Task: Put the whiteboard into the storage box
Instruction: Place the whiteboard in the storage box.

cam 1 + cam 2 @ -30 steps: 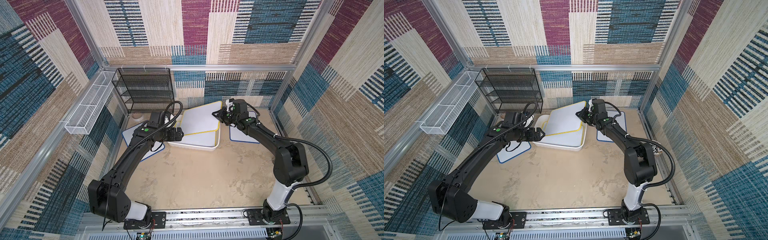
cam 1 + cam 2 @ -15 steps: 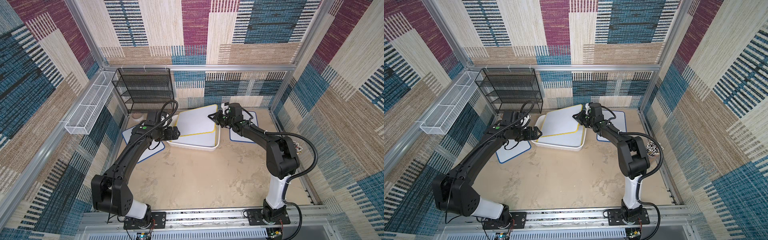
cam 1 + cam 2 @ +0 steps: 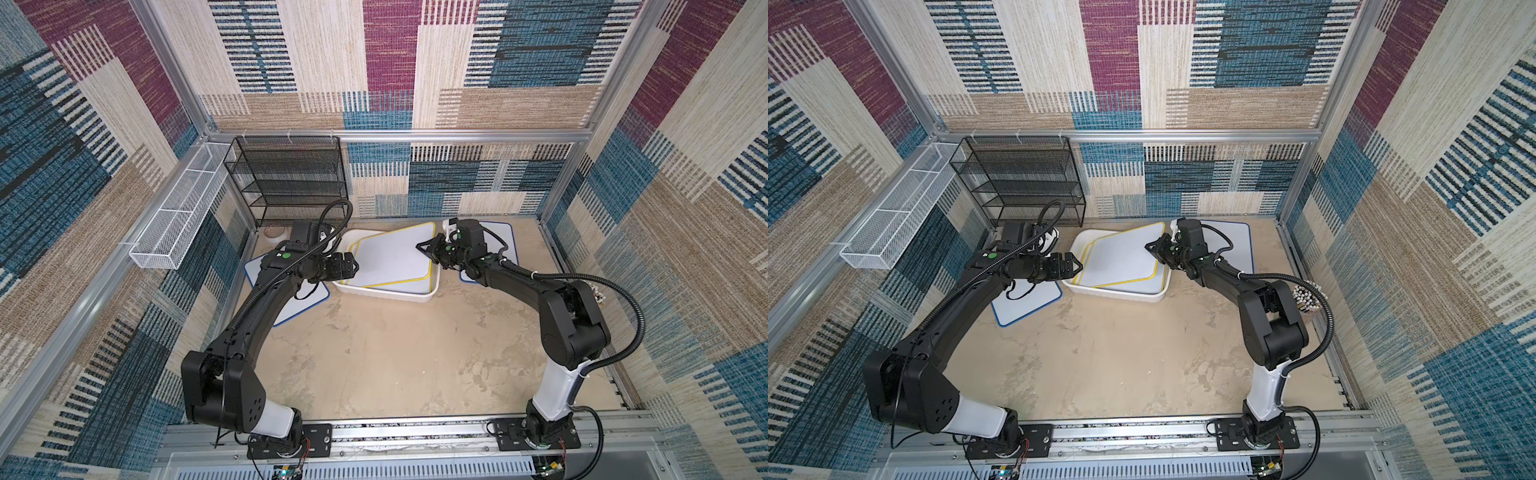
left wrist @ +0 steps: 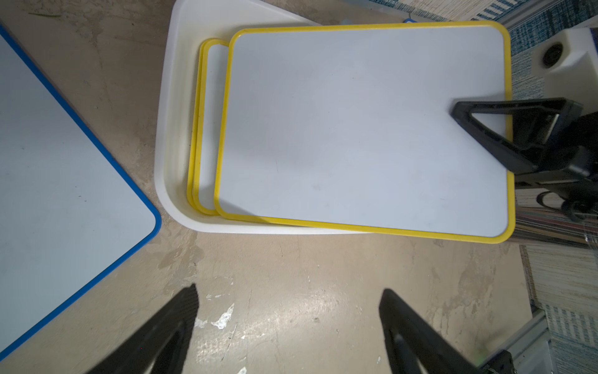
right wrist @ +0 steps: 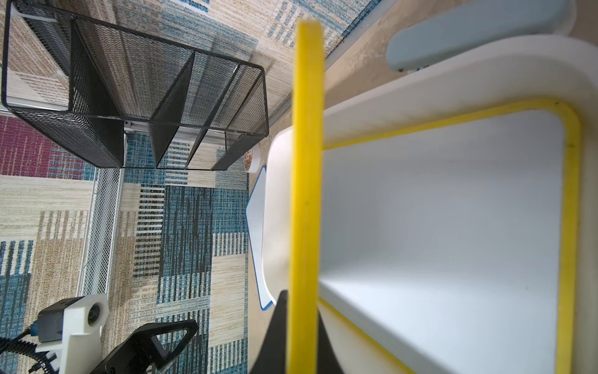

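Up in the centre of both top views, the storage box is sitting on the tan floor, and the yellow-edged whiteboard is lying skewed across it, one corner sticking out over the box's far rim toward the upper right. The right gripper is clamping the right-hand edge of that whiteboard with its jaws pressed tight on it. The left gripper is hovering just beside the box's left end, jaws spread wide and holding nothing. A blue-edged board is lying on the floor under the left arm, and another blue-edged board is lying behind the right arm. A black mesh rack is standing at the upper left, with a white wire basket hanging on the wall beside it. Seen from the left wrist, the left gripper is gaping over bare floor, while the whiteboard is overlapping a second yellow-edged board lying flat in the box, and the right gripper is nipping the whiteboard's far edge. Seen from the right wrist, the right gripper is squeezing the whiteboard's yellow edge, which is standing raised above the second board in the box.
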You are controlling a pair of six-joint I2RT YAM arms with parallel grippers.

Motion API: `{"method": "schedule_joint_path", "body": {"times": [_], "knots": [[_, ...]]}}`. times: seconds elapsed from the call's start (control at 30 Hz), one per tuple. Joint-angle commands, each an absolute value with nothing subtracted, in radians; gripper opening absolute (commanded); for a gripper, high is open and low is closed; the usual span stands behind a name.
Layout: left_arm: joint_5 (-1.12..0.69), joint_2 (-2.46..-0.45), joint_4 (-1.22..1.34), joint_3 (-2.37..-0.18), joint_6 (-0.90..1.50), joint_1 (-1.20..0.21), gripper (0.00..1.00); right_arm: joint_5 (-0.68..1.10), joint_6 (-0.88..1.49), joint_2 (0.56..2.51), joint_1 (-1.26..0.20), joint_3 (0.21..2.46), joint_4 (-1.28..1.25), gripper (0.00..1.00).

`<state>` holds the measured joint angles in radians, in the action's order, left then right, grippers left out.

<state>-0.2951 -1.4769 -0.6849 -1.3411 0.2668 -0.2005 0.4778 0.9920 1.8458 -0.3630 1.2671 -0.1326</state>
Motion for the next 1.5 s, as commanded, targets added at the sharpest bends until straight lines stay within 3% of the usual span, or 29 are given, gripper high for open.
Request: {"method": "schedule_joint_path", "body": {"times": [0.0,0.53,0.87,1.13,1.23,1.47], "knots": [[-0.311,-1.47,-0.665,-1.339,0.261,-0.199,0.91,0.473,1.018,1.846,-0.369,1.263,-0.243,0.01],[-0.317,-1.468,-0.664,-1.336,0.259,-0.197,0.9,0.471,1.049,1.918,-0.376,1.252,-0.309,0.06],[-0.317,-1.483,-0.668,-1.336,0.262,-0.196,0.91,0.489,1.01,1.961,-0.376,1.256,-0.272,0.24],[-0.311,-1.498,-0.678,-1.34,0.26,-0.197,0.91,0.476,0.949,1.989,-0.373,1.294,-0.17,0.5],[-0.317,-1.509,-0.683,-1.345,0.262,-0.196,0.91,0.458,0.92,1.994,-0.37,1.315,-0.122,0.66],[-0.309,-1.516,-0.691,-1.348,0.262,-0.196,0.9,0.407,0.86,1.99,-0.37,1.34,-0.042,0.89]]}}
